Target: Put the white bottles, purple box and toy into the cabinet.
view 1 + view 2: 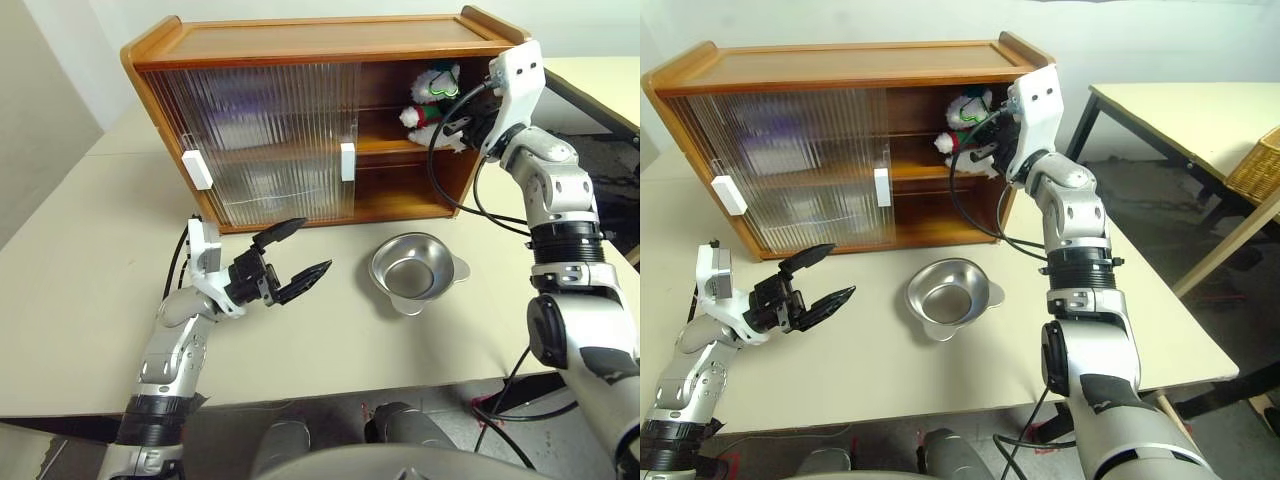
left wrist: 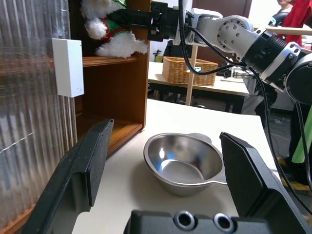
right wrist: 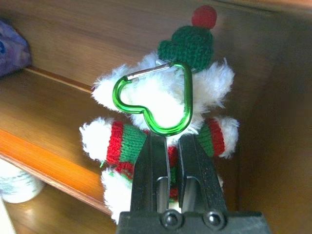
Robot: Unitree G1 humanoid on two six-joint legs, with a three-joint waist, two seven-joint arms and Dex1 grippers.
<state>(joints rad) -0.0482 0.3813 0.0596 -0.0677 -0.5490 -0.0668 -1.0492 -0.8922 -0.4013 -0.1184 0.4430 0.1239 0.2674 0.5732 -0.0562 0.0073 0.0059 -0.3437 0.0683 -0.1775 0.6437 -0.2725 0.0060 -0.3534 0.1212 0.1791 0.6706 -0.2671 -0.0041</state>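
The wooden cabinet [image 1: 300, 45] stands at the back of the table, its right end uncovered. The toy [image 3: 161, 105], white plush with a red-and-green sweater, green hat and a green heart-shaped clip, sits on the upper shelf there. My right gripper [image 3: 169, 139] reaches into that opening, shut, with its fingertips against the toy's back. I cannot tell whether they pinch any fabric. The purple box [image 3: 12, 46] lies further along the same shelf. A white bottle [image 3: 14, 183] stands on the lower shelf. My left gripper [image 1: 312, 247] hovers open over the table in front of the cabinet, holding nothing.
A shallow steel bowl [image 1: 415, 272] sits on the table in front of the open end. Ribbed sliding doors with white handles [image 1: 348, 161] cover the cabinet's left and middle. A second table carrying a wicker basket [image 1: 1255, 165] stands to the right, and a person [image 2: 292, 14] is beyond it.
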